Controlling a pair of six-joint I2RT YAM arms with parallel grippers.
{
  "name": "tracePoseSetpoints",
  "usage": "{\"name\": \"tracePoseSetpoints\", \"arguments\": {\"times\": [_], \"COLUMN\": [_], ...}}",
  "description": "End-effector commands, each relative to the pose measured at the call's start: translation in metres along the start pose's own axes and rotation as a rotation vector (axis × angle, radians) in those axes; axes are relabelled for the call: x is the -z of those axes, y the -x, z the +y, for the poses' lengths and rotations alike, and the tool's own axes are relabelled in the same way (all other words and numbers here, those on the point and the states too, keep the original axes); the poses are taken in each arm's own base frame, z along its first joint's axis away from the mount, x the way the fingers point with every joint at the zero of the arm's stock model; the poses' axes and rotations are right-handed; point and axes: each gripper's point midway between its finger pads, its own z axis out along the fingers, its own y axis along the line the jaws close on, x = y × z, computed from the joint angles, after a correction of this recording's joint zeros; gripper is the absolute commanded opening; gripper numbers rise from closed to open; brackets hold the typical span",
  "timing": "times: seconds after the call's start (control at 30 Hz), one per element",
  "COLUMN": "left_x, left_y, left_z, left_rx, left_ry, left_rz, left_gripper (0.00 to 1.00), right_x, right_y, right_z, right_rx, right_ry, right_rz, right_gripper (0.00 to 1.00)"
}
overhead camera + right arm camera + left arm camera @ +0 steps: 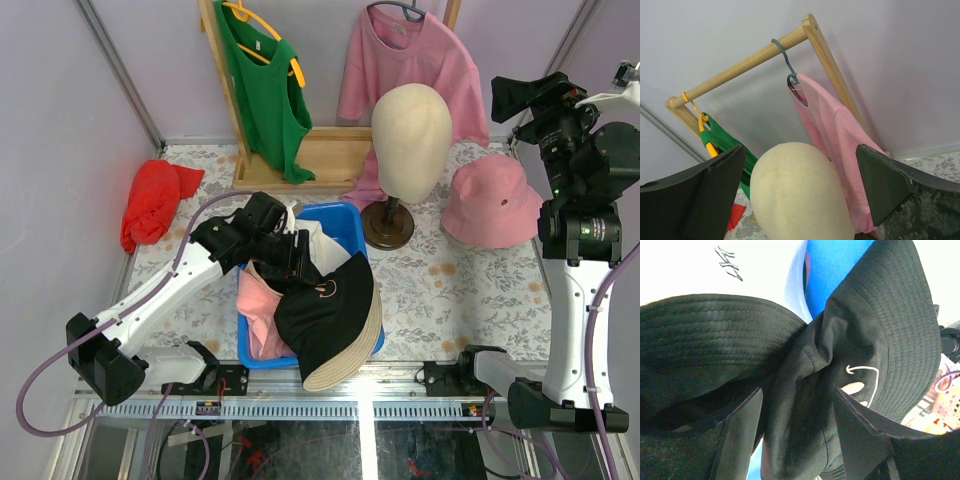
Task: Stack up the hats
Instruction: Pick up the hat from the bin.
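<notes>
Black fabric bucket hat (pixel 330 310) draped over blue plastic bin (pixel 345 225) near-right rim, long axis bin-to-near-edge, brim outward; left gripper (pixel 797 392) part-closed, closing around its bunched crown; right gripper (pixel 800 147) wide open, empty, high right of bin

One camera looks down from behind me; my right wrist camera, nearer, shares its smooth cream mannequin head (pixel 411 130).

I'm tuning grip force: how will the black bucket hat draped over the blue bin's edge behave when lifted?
Probably floppy: the black fabric bucket hat sags over the blue plastic bin and creases inside the left gripper. Likely light: thin cloth. Its brim might drag the pink fabric beside it.
</notes>
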Motion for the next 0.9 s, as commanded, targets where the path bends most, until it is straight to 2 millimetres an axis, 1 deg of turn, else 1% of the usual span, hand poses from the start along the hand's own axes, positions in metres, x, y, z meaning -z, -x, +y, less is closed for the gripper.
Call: {"name": "tracePoseSetpoints", "arguments": {"times": [0.0,0.1,0.17,0.23,0.3,0.33,0.37,0.47,0.5,0.53,0.67,0.87], "left_x": [0.000,-0.006,-0.011,-0.013,-0.012,-0.012,-0.011,-0.006,-0.005,-0.003,0.012,0.046], "left_y": [-0.016,-0.022,-0.026,-0.029,-0.028,-0.027,-0.025,-0.021,-0.019,-0.017,-0.005,0.021], "left_z": [-0.012,-0.015,-0.016,-0.018,-0.019,-0.019,-0.020,-0.022,-0.023,-0.025,-0.032,-0.050], "left_rx": [-0.039,-0.056,-0.067,-0.073,-0.075,-0.074,-0.075,-0.074,-0.074,-0.074,-0.084,-0.108], "left_ry": [-0.065,-0.063,-0.061,-0.060,-0.060,-0.059,-0.060,-0.059,-0.059,-0.061,-0.062,-0.080], "left_rz": [0.086,0.118,0.136,0.146,0.141,0.136,0.129,0.102,0.094,0.082,0.020,-0.109], "left_gripper": [0.57,0.56,0.51,0.41,0.25,0.17,0.12,0.05,0.02,0.00,0.00,0.00], "right_x": [0.010,0.008,0.007,0.007,0.006,0.005,0.005,0.005,0.006,0.007,0.007,0.009], "right_y": [0.027,0.024,0.023,0.023,0.022,0.021,0.022,0.020,0.027,0.028,0.030,0.034], "right_z": [0.026,0.026,0.026,0.025,0.025,0.024,0.025,0.025,0.030,0.031,0.034,0.038], "right_rx": [0.046,0.044,0.043,0.042,0.044,0.041,0.041,0.037,0.038,0.037,0.033,0.024], "right_ry": [0.082,0.087,0.090,0.089,0.087,0.087,0.089,0.093,0.104,0.107,0.114,0.118], "right_rz": [-0.058,-0.048,-0.046,-0.044,-0.042,-0.040,-0.041,-0.036,-0.050,-0.052,-0.049,-0.051], "right_gripper": [1.00,1.00,1.00,1.00,1.00,1.00,1.00,1.00,1.00,1.00,1.00,1.00]}}
